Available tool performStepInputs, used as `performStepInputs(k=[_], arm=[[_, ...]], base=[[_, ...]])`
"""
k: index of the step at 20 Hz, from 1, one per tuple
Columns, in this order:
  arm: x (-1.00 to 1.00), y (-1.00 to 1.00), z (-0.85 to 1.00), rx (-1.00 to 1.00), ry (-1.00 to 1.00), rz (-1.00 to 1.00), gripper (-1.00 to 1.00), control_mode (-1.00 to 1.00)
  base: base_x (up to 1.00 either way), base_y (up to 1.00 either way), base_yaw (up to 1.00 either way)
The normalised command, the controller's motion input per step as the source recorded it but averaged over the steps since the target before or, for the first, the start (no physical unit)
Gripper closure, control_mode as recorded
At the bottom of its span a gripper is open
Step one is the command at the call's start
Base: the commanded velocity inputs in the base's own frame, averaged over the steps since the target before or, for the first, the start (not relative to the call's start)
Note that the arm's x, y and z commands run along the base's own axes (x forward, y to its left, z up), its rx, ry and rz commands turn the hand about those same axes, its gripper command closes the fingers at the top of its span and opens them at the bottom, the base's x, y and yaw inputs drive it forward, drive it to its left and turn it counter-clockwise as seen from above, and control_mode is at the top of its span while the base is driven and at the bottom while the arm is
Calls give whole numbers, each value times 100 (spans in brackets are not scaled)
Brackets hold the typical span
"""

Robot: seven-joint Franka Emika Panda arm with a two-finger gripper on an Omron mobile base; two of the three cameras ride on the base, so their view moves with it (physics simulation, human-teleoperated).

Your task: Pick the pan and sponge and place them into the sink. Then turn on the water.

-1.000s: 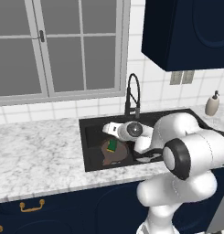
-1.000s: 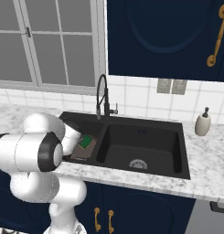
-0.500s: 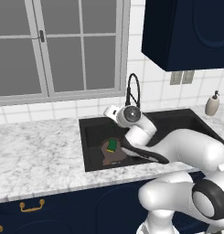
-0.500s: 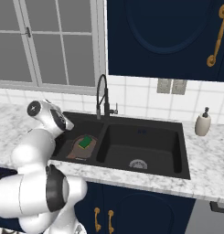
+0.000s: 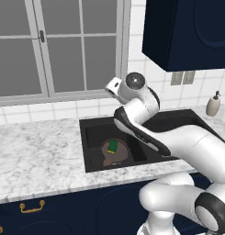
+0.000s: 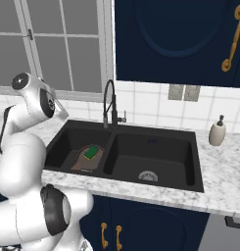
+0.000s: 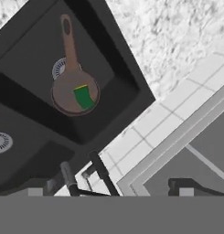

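The small round dark-brown frying pan (image 6: 87,158) is seen in the left basin of the matte black double sink (image 6: 156,182), with the green rectangular sponge (image 6: 91,152) on it. The claw is open and empty, apparently raised for the tall black arched tap (image 6: 109,104).

A grey and white marble counter (image 5: 36,160) spreads out ahead of me. At its 3 o'clock end a cream soap dispenser (image 6: 217,132) with a dark pump stands upright by the wall. Toward 12 o'clock I see white wall tiles (image 6: 156,110) carrying a pair of grey outlets (image 6: 184,92). A grey-framed window (image 5: 59,46) sits at 11 o'clock. Navy upper cabinets (image 6: 180,39) with a brass handle (image 6: 233,37) hang at 1 o'clock. Navy lower cabinets (image 5: 63,211) with brass pulls (image 5: 32,207) lie toward 6 o'clock.
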Motion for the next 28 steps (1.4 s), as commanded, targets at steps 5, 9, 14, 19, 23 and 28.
performStepInputs(k=[5, 9, 14, 19, 23, 28], arm=[[-72, -87, 12, 37, -26, 0, -100, -100], [-86, -100, -1, 39, -47, 0, -100, -100], [-40, -78, -14, 23, -23, -3, -100, -100], [-1, -88, -4, 30, -1, -5, -100, -100], [14, -89, -1, 40, 10, 0, -100, -100], [51, -10, -16, 19, 29, 1, -100, -100]], base=[[0, 0, 0], [0, 0, 0], [0, 0, 0], [0, 0, 0], [0, 0, 0], [0, 0, 0]])
